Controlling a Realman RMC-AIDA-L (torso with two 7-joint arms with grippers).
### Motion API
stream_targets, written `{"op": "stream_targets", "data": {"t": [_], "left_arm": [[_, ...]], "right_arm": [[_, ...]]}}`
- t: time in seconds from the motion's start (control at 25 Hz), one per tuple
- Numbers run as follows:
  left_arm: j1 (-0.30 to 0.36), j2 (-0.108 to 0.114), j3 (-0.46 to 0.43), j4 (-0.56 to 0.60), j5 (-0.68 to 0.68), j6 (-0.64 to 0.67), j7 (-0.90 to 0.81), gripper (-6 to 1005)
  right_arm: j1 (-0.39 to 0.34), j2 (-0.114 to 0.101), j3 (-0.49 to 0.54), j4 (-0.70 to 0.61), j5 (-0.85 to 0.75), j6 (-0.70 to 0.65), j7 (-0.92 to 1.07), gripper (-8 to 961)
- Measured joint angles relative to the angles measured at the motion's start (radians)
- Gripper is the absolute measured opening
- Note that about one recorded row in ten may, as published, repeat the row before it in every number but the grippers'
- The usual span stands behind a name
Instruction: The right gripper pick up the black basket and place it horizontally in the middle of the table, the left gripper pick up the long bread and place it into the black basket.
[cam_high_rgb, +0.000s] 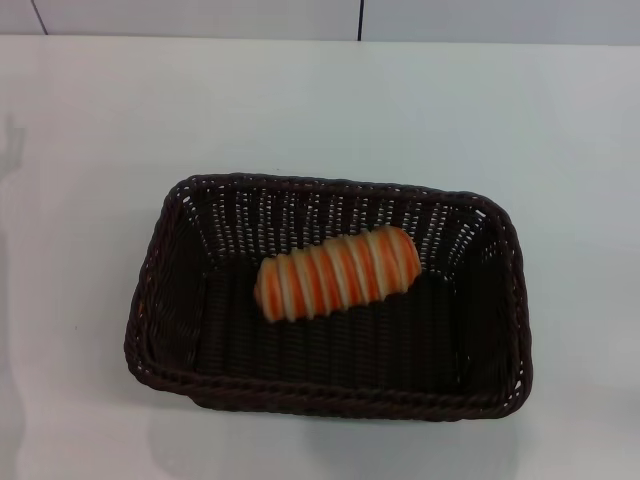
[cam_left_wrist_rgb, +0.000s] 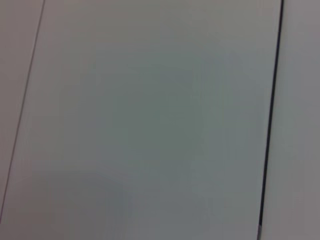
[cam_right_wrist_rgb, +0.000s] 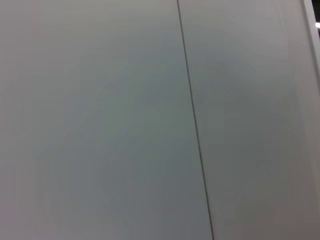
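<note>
The white table (cam_high_rgb: 90, 150) bears the black basket (cam_high_rgb: 160, 300).

No readable text or labels

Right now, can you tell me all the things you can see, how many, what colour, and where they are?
Dark brown-black woven wicker basket: one, dark brown-black, lying lengthwise across the middle of the table.
Log-shaped loaf of long bread: one, orange and cream stripes, inside the basket, slanted, toward its far side.
Smooth flat table: one, white, under the basket.
Wall panels: pale grey with dark seams, beyond the table's far edge; both wrist views show only such panels.
Left gripper: not in view.
Right gripper: not in view.
</note>
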Motion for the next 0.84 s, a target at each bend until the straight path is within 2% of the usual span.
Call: {"op": "stream_targets", "data": {"t": [0.24, 0.84], "left_arm": [[0.004, 0.000, 0.043, 0.012, 0.002, -0.027, 0.022, 849], [-0.002, -0.002, 0.046, 0.017, 0.003, -0.134, 0.060, 852]], "right_arm": [[0.023, -0.001, -0.005, 0.040, 0.000, -0.001, 0.000, 840], [0.091, 0.006, -0.008, 0.141, 0.045, 0.027, -0.001, 840]]}}
